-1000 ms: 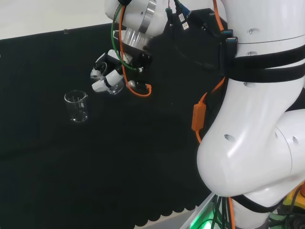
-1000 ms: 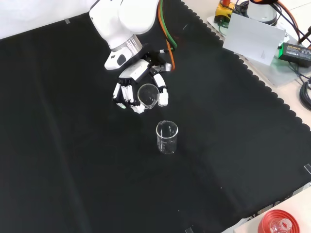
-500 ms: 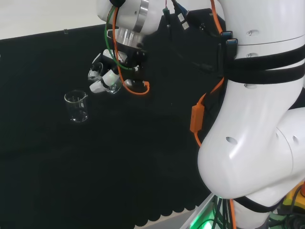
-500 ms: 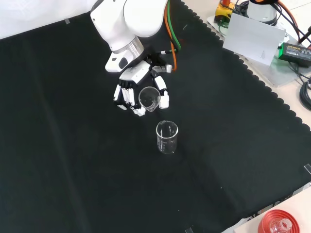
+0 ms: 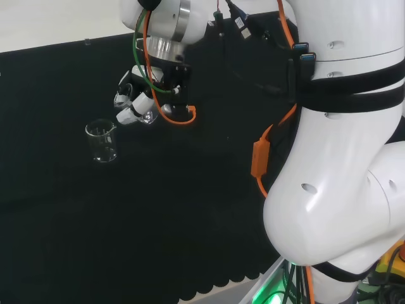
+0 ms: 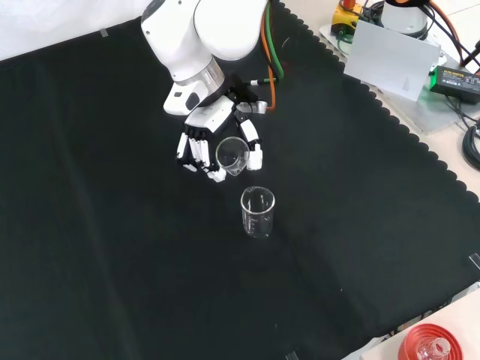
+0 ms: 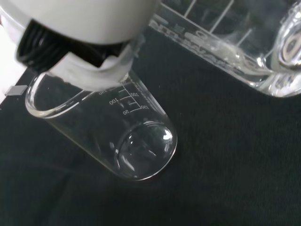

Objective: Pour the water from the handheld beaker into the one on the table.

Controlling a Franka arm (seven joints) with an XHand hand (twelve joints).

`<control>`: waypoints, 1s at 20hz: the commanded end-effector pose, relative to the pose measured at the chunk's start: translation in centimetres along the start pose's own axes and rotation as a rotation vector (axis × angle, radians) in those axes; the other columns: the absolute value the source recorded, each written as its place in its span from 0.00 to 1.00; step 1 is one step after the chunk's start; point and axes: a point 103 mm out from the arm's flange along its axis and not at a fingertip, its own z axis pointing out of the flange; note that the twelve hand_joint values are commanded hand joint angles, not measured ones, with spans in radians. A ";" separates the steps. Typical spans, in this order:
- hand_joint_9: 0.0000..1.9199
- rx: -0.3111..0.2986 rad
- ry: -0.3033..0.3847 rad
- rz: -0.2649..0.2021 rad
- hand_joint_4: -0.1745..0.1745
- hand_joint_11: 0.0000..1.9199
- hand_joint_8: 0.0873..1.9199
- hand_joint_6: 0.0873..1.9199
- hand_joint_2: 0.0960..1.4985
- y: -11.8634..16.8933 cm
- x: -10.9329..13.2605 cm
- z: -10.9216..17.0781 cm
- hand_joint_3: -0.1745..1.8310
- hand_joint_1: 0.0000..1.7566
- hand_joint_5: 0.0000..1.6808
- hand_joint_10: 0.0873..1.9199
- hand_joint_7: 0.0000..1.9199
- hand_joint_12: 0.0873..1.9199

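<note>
- The black and white robotic hand [image 6: 204,144] is curling its fingers around a small clear glass beaker [image 6: 232,154], holding it tilted above the black cloth-covered surface [image 6: 112,247].
- A second clear glass beaker [image 6: 257,212] is standing upright on the surface, just nearer the camera in the front view and apart from the held one.
- In the head view, the standing beaker [image 5: 102,140] is sitting to the left of the hand [image 5: 136,101].
</note>
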 end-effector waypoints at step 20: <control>0.59 0.066 -0.187 -0.006 0.59 0.29 0.00 0.27 0.28 0.3 2.9 0.3 0.51 0.75 0.80 0.21 0.87 0.63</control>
